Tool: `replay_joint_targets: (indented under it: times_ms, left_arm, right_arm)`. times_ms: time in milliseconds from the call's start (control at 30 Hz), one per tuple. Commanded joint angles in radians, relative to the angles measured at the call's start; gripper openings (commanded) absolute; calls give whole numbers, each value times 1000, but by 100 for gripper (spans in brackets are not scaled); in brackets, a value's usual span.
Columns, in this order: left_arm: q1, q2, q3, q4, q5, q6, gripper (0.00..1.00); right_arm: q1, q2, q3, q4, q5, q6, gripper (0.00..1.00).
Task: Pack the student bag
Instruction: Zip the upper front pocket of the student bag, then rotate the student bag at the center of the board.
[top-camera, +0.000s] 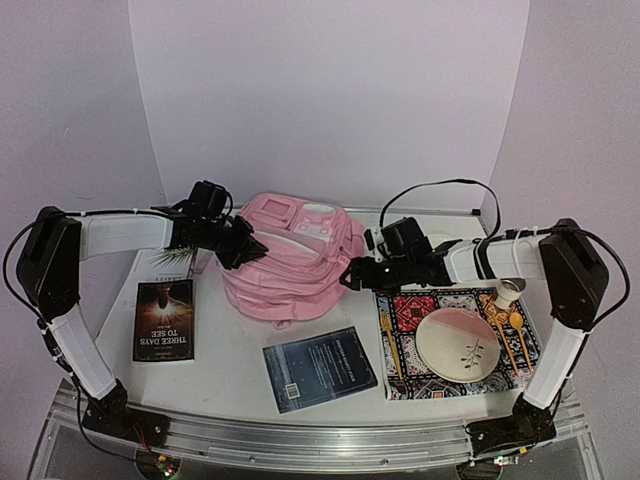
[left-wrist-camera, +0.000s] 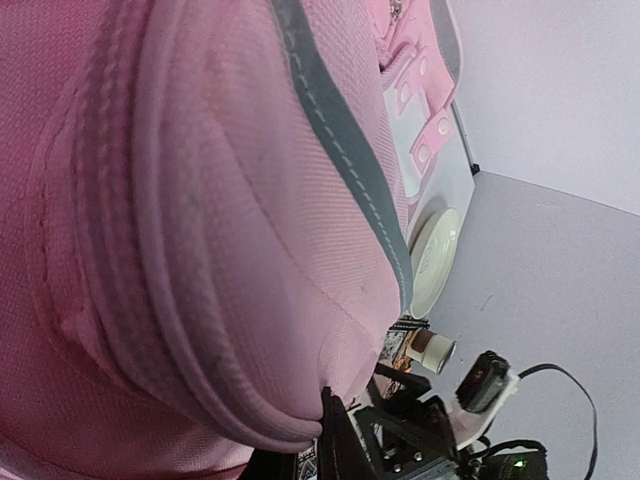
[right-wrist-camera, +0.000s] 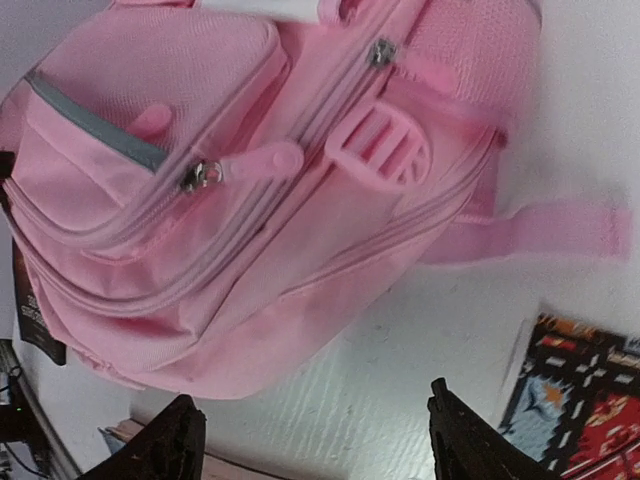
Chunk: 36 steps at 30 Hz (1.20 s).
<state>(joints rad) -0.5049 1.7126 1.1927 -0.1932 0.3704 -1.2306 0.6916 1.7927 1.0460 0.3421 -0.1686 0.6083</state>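
The pink backpack (top-camera: 290, 270) lies at the middle of the white worktop (top-camera: 230, 370), toward the far side. Its pocket zips look drawn shut, so the contents are hidden. It is soft fabric with a paler panel on top, grey trim on one pocket and pink zip pulls.

A patterned mat (top-camera: 405, 310) on the right carries a pink-and-white plate (top-camera: 445, 335) and a small cup (top-camera: 508, 292), whose inside I cannot see. Two dark books (top-camera: 164, 320) (top-camera: 320, 368) lie left and near.

The left end effector (top-camera: 248, 250) is pressed together at the bag's left side. The right end effector (top-camera: 350, 274) is spread, just right of the bag.
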Motion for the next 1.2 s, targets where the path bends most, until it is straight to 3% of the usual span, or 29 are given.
replay_joint_targets:
  times_ms: [0, 200, 400, 567, 867, 933, 1000, 1067, 1167]
  left_arm:
    - [-1, -30, -10, 192, -10, -92, 0]
    - [-8, -33, -35, 240, -5, -112, 0]
    - [-13, -40, -50, 249, -6, -119, 0]
    - [-19, -39, -54, 257, 0, -118, 0]
    - [-47, -56, -76, 258, 11, -85, 0]
    - [-58, -67, -81, 259, 14, -64, 0]
    - [-59, -85, -95, 258, 15, -36, 3]
    - [-54, -120, -112, 246, -3, 16, 12]
    - [-37, -177, -113, 156, -69, 121, 35]
  right_arm:
    - [53, -13, -53, 184, -46, 387, 79]
    - [68, 65, -80, 405, -48, 601, 79]
    - [68, 164, -17, 417, -69, 644, 73]
    - [68, 206, 4, 439, -79, 637, 53]
    - [23, 158, 82, 447, -103, 492, 4]
    - [-2, 131, 80, 444, -105, 469, 0]
    - [-32, 103, 84, 417, -109, 426, 0]
    - [-58, 82, 114, 354, -131, 371, 0]
    - [-95, 60, 164, 246, -169, 266, 0]
